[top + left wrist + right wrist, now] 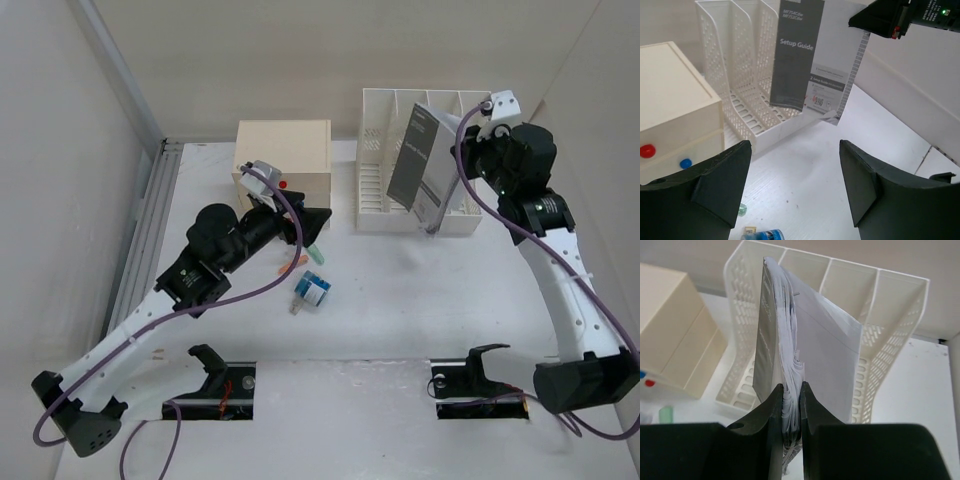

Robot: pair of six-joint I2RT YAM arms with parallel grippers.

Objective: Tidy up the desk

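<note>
While the right fingers (769, 420) press in tight on the booklet (810, 355), pinching its thick edge with nothing but paper between them, the left fingers (715, 185) stand spread wide and hold nothing. Look at that gap on the left: mostly bare white counter (805, 170) shows between the two black pads, and neither one touches anything.

Over on the right, the booklet hangs tilted from its upper corner, dark grey cover facing the left arm with "Setup Guide" printed on it and pale pages fanning out behind. It sits right at the white file rack (375, 150), by the right-hand slots. Whether its lower corner is inside a slot or just in front of it, I cannot tell.

The left fingers hover high just in front of the cream drawer box (283, 145), whose red knob (647, 150) and blue knob (685, 163) face them. Well below them lies a small blue-and-white item (314, 290), with a green piece (315, 253) and an orange piece (285, 268) close by, all loose on the surface.

The counter spreads broad and matte white under all of it, drawer box and rack side by side along its far edge, both arm bases at its near edge.
</note>
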